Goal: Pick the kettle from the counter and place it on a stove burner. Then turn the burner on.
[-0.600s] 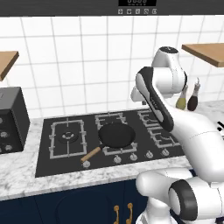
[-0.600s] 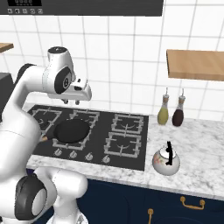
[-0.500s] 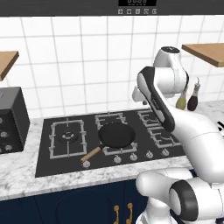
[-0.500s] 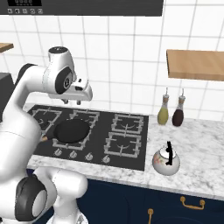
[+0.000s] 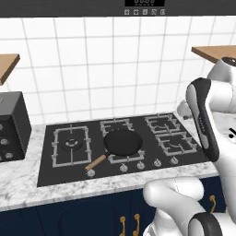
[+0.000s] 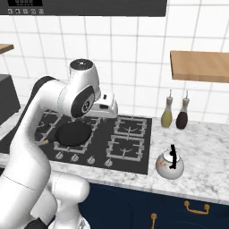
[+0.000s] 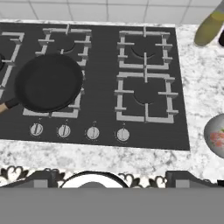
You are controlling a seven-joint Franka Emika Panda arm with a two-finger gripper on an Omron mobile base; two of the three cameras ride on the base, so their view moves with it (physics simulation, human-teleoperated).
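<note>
We see the kettle [image 6: 170, 163] at the lower right of the right base view, upright on the counter [image 6: 210, 156], just right of the cooktop [image 6: 134, 152] and apart from it. In the hand view its rim [image 7: 216, 135] shows at the right edge. Behind it, toward the tiled wall, stand an olive bottle [image 6: 167, 114] and a dark brown bottle [image 6: 182, 115]. The nearest burner [image 6: 126, 148] is bare. A black pan [image 6: 74, 133] sits on the middle grate, left of it. The gripper [image 6: 107, 103] hangs above the cooktop; we cannot tell how wide its fingers stand.
</note>
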